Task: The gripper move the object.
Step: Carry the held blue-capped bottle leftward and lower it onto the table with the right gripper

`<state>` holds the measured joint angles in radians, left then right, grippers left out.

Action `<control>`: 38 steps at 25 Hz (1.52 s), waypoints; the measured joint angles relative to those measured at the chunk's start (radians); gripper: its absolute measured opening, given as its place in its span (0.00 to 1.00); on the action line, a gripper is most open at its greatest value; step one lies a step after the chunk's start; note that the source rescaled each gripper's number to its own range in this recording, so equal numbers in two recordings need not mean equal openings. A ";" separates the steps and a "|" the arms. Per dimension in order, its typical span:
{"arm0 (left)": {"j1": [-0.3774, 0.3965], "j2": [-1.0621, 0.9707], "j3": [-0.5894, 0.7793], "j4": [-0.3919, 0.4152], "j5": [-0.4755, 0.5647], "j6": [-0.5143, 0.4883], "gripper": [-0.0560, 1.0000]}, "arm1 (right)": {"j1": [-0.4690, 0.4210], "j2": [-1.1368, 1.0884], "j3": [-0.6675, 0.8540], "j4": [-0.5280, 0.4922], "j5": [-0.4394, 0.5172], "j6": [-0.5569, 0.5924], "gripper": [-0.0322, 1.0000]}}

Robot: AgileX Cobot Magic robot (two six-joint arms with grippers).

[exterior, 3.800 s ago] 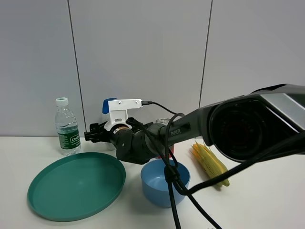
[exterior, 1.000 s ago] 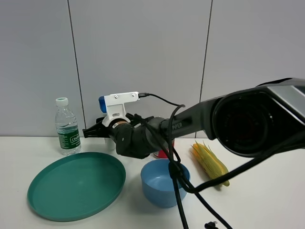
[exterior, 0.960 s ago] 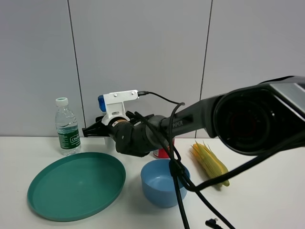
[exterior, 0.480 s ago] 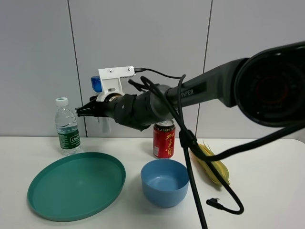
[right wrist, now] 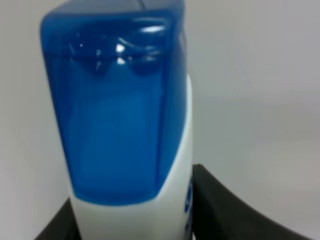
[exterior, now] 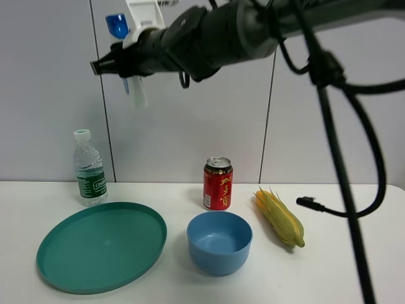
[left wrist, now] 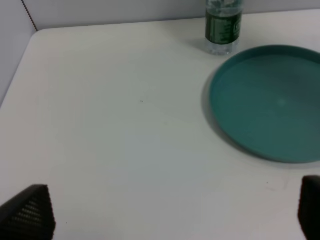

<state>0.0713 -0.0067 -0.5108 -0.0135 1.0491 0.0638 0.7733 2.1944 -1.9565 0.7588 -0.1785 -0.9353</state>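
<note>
Holding high above the table (exterior: 354,266) | your right gripper (exterior: 117,63) was clamped on the shampoo bottle (exterior: 137,92), left of the red can (exterior: 218,185) | your left gripper (left wrist: 170,220) gaped, fingers apart.

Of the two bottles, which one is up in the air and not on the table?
The white bottle with the blue cap: the right gripper holds it high above the table. The clear water bottle stands on the table.

water bottle (exterior: 89,168), plate (exterior: 101,247), bowl (exterior: 219,259), can (exterior: 218,184), corn (exterior: 279,218) across table (exterior: 354,253), open air above
</note>
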 joint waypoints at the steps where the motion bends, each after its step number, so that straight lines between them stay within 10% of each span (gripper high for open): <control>1: 0.000 0.000 0.000 0.000 0.000 0.000 1.00 | 0.000 -0.030 0.007 0.018 0.003 -0.031 0.04; 12: 0.000 0.000 0.000 0.000 0.000 0.000 1.00 | 0.000 -0.418 0.353 0.210 -0.078 -0.222 0.04; 25: 0.000 0.000 0.000 0.000 0.000 0.000 1.00 | 0.000 -0.619 0.663 0.973 -0.456 -0.959 0.04; 38: 0.000 0.000 0.000 0.000 0.000 0.000 1.00 | 0.008 -0.733 0.933 1.004 -0.405 -0.931 0.04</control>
<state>0.0713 -0.0067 -0.5108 -0.0135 1.0491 0.0638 0.7812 1.4616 -1.0236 1.7633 -0.5832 -1.8665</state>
